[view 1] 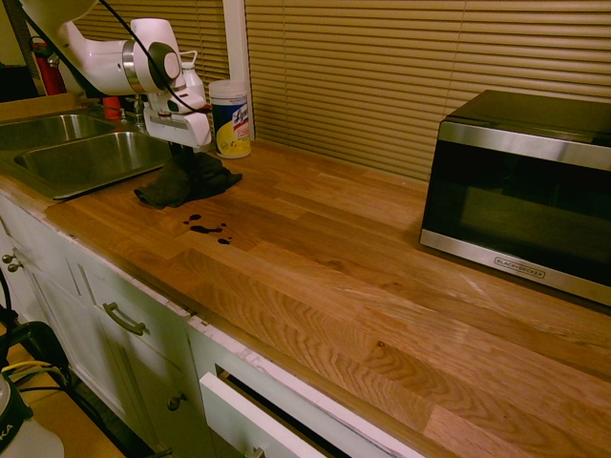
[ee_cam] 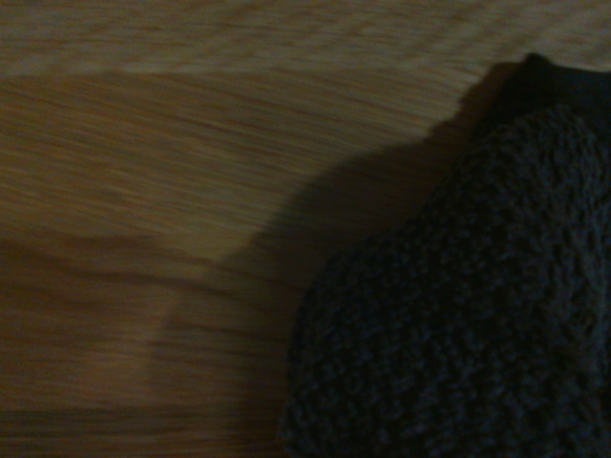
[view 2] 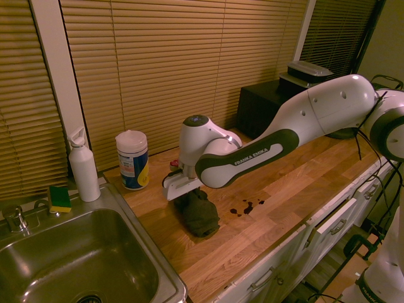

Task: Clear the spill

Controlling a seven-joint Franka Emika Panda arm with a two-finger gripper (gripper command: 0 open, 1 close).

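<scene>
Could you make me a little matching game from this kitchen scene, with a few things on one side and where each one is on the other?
Things:
1. spill
2. dark cloth
3. wipes canister
4. microwave

Places:
A. at the far end of the counter from the sink
B. bunched under the gripper
C. upright by the blinds, behind the cloth
D. bare wood just beside the cloth, uncovered

Pairs: 1-D, 2-B, 3-C, 4-A
</scene>
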